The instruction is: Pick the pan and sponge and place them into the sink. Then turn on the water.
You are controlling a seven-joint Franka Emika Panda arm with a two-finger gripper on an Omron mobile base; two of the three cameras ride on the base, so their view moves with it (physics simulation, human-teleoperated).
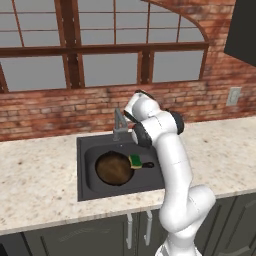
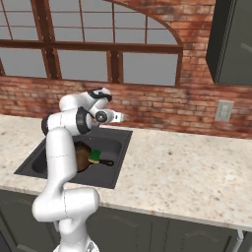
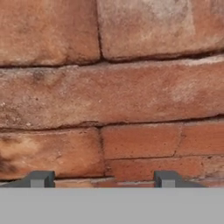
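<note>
Nearby, faucet beside arm

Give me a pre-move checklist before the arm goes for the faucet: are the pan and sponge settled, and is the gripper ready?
1. Round dark skillet inside the dark grey square sink: ok.
2. Small green and yellow sponge in the sink, lying by the pan's handle end: ok.
3. Gripper empty, fingers apart: ok.
4. Gripper aimed at the small grey metal faucet: not ok, the hand view faces the brick wall.
5. Water running: not ok, none seen.
6. Faucet handle position: cannot tell.
</note>
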